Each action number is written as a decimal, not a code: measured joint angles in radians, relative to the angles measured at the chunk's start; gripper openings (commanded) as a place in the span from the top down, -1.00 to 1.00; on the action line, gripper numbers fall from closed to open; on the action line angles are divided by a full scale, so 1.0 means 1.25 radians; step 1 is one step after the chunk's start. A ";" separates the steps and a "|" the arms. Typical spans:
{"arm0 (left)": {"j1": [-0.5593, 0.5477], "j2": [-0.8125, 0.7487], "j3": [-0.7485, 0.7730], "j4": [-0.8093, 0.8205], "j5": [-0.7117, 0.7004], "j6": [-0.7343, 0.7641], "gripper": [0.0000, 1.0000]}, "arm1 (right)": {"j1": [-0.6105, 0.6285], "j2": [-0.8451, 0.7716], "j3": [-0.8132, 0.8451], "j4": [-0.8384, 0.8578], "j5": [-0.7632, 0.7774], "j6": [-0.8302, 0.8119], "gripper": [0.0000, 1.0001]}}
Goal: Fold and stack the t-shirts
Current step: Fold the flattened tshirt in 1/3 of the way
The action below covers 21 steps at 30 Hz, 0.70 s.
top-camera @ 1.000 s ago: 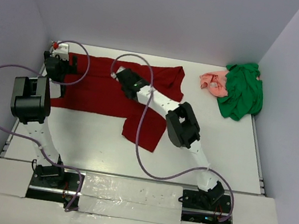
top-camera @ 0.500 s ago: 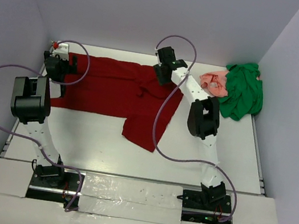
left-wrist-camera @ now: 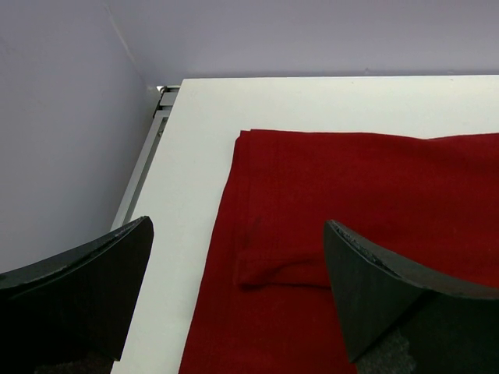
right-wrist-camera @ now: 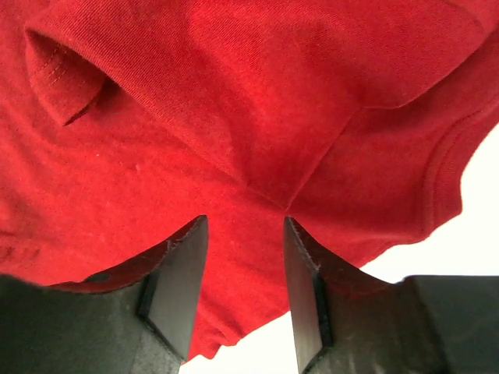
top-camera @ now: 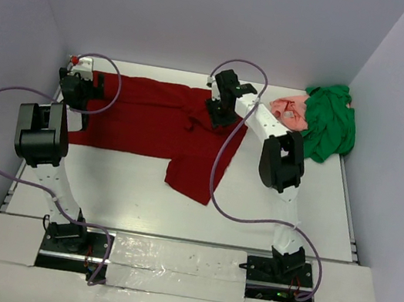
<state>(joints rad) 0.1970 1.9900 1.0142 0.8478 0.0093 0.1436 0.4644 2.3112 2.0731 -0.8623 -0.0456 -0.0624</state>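
Right tool (right-wrist-camera: 245, 222): jaws half spread, down on the maroon t-shirt (top-camera: 144, 121), straddling a crease near its 3 o'clock end. Cannot tell whether cloth is caught. Left tool (left-wrist-camera: 238, 227): jaws spread wide over the shirt's 9 o'clock edge, gripping nothing. The shirt lies across the bench (top-camera: 124, 192), one flap toward 6 o'clock. Green t-shirt (top-camera: 329, 130) and salmon-pink t-shirt (top-camera: 289, 111) are heaped at 2 o'clock, touching.

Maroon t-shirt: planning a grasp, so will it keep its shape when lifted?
Probably not: the maroon t-shirt lies flat but creased, so it likely drapes from a pinch. Pushed, it would probably bunch, as the folds under the right end effector suggest.
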 measured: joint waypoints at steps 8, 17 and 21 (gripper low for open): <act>0.000 0.000 0.000 -0.001 0.003 0.000 -0.99 | -0.010 0.000 -0.003 -0.012 -0.006 0.016 -0.01; 0.000 0.000 0.000 -0.001 0.004 0.000 -0.99 | -0.023 0.003 -0.002 -0.025 0.014 0.020 -0.02; 0.000 0.000 0.000 -0.001 0.004 0.000 -0.99 | -0.027 0.015 0.003 -0.033 -0.004 0.028 -0.01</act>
<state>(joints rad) 0.1970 1.9900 1.0142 0.8467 0.0147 0.1440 0.4309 2.3299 2.0769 -0.9031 -0.0509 -0.0269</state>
